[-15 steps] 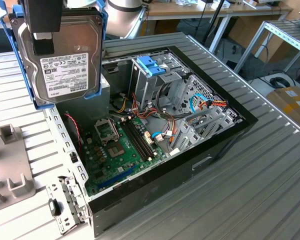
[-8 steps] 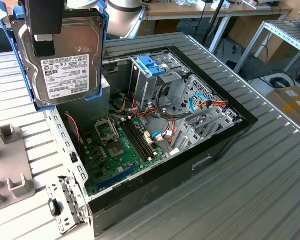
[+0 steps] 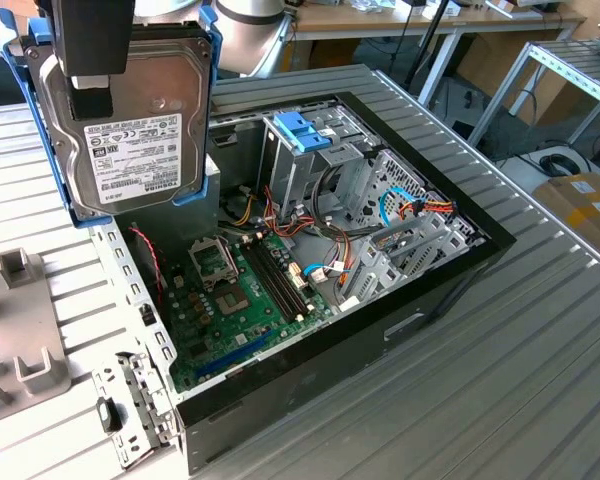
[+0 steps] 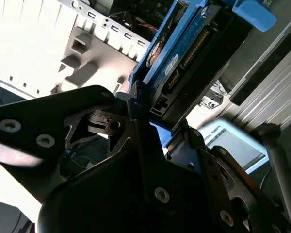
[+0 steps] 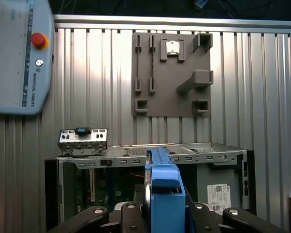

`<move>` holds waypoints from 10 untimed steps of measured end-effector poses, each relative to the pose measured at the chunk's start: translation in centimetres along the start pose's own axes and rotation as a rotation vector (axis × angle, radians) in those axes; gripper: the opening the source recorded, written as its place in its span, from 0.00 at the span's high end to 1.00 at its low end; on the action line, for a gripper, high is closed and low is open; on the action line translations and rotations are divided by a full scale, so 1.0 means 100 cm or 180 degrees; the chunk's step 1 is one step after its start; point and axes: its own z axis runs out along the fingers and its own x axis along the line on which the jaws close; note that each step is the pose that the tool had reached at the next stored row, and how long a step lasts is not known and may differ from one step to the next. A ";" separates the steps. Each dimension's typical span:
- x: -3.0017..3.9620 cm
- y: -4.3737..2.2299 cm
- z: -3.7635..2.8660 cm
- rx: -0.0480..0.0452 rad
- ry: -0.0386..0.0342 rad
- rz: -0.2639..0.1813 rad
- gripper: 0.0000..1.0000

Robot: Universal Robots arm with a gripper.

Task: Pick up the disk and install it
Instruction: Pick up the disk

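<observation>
The disk (image 3: 130, 140), a dark-grey drive with a white label in a light-blue carrier rail, hangs upright in the air at the exterior view's upper left, above the rear corner of the open computer case (image 3: 430, 290). My gripper (image 3: 90, 90) is shut on the disk from above, with one black finger across its labelled face. In the second wrist view the fingers (image 4: 138, 114) clamp the disk (image 4: 194, 53) on both flat sides. In the first wrist view the blue rail edge of the disk (image 5: 164, 194) stands between my gripper's (image 5: 162, 216) links, over the case.
Inside the case are a green motherboard (image 3: 240, 300), cables and a metal drive bay with a blue latch (image 3: 305, 135). A grey fixture plate (image 5: 169, 73) and a small metal cage (image 5: 82, 138) lie on the slatted table beside the case. A teach pendant (image 5: 19, 53) lies nearby.
</observation>
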 end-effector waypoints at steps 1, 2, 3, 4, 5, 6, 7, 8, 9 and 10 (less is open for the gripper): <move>0.0009 0.0000 -0.0001 0.0000 0.0000 0.0000 0.63; 0.0017 0.0000 -0.0001 0.0000 0.0000 0.0000 0.63; 0.0025 0.0000 -0.0002 0.0000 0.0000 0.0000 0.63; 0.0030 0.0000 -0.0002 0.0000 0.0000 0.0000 0.63; 0.0035 0.0000 -0.0003 0.0000 0.0000 0.0000 0.63; 0.0040 -0.0001 -0.0003 0.0000 0.0000 0.0000 0.63; 0.0045 -0.0001 -0.0003 0.0000 0.0000 0.0000 0.63; 0.0052 -0.0001 -0.0004 0.0000 0.0000 0.0000 0.63; 0.0058 -0.0001 -0.0004 0.0000 0.0000 0.0000 0.63; 0.0063 -0.0001 -0.0005 0.0000 0.0000 0.0000 0.63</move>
